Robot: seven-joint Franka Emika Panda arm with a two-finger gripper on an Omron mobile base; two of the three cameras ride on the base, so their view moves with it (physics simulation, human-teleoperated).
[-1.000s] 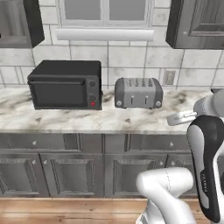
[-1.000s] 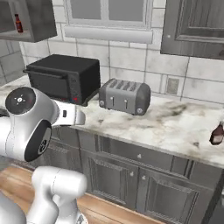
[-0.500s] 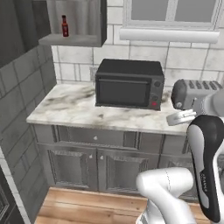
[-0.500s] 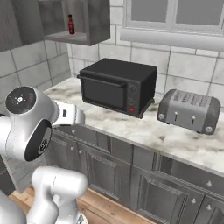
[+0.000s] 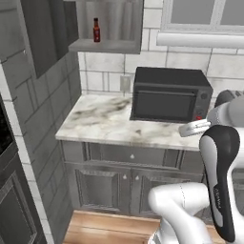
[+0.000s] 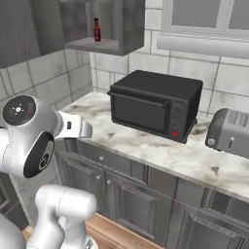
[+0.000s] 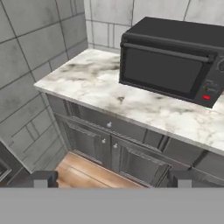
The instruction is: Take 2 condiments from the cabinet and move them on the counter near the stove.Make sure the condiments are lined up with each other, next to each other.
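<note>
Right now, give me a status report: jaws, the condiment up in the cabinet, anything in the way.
Jaws open, empty, low in front of the counter. Red bottle upright in the open cabinet, untouched. Toaster oven on the counter, below and right of it.

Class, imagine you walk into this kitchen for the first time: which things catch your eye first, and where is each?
The black toaster oven sits big and dark on the white marble counter against the tiled wall. Above and to its left, a small red bottle stands alone in the open wall cabinet.
</note>
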